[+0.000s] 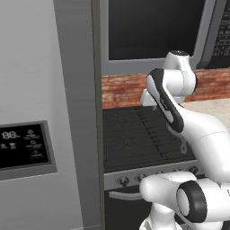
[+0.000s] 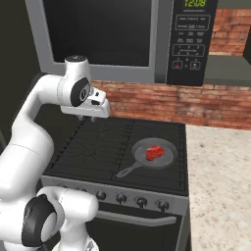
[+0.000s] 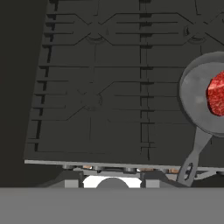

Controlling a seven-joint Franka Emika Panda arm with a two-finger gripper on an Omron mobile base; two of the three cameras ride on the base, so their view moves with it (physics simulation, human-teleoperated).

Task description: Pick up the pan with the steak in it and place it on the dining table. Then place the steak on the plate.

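The pan (image 2: 156, 154) sat on the stove (image 2: 98, 147), over its front right burner, its handle (image 2: 128, 171) angled toward the knobs (image 2: 141, 201) along the stove's front edge. The steak (image 2: 155, 152) lay inside the pan, near its middle. The gripper (image 2: 93, 117) hung above the stove's front left burner, well apart from the pan; whether its fingers were wide or narrow could not be told. A microwave (image 2: 147, 34) was mounted above the stove.

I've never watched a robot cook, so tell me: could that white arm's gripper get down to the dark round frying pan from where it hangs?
Probably yes. The gripper hangs above the stove's left burners, while the dark round frying pan sits on the front right burner with its handle pointing toward the knobs. Nothing stands between them.
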